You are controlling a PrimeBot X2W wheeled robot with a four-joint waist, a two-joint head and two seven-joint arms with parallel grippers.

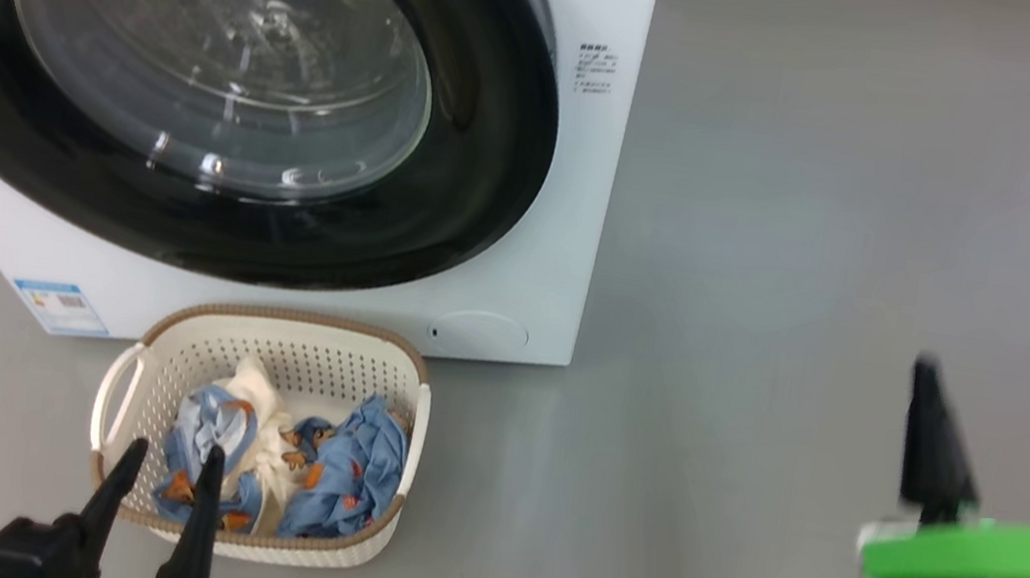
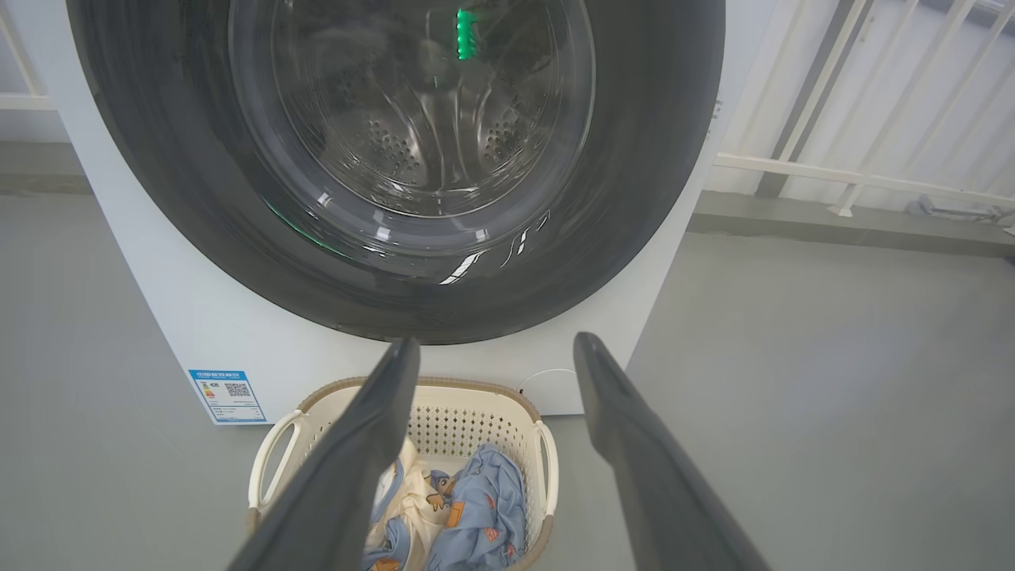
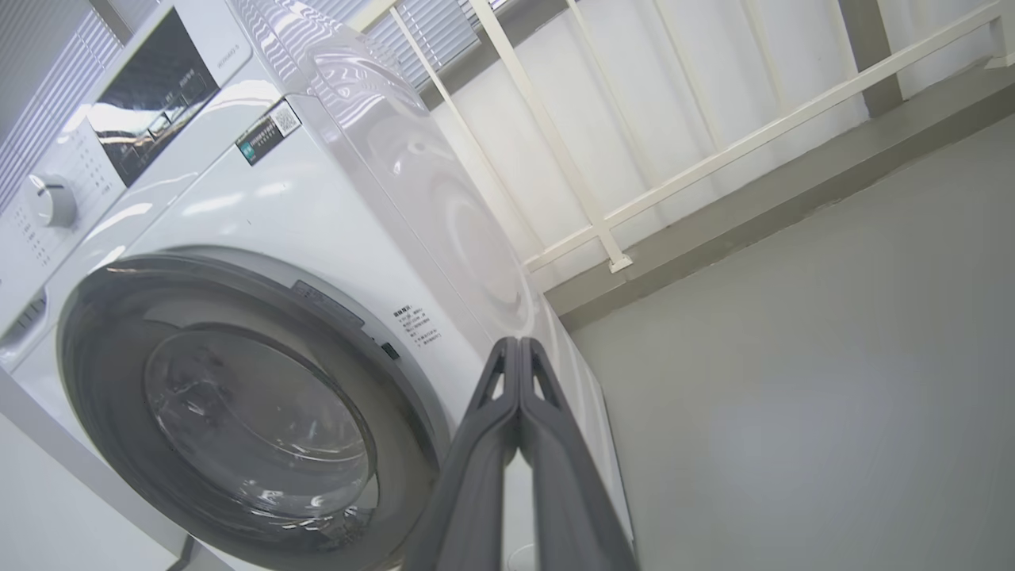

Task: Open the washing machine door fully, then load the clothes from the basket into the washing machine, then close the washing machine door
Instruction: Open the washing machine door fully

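At the near rim of the basket [image 1: 322,368] | left pincer [image 1: 173,465] spread wide, empty | right pincer [image 3: 519,349] pressed together, far right

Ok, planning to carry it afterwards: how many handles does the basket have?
2. The basket has a left handle and a right handle, one on each short end; its long sides show none.

Smooth grey floor [image 1: 837,223], white railing [image 3: 658,182] against a pale wall [image 3: 674,87], slatted blinds [image 3: 47,87] at upper left
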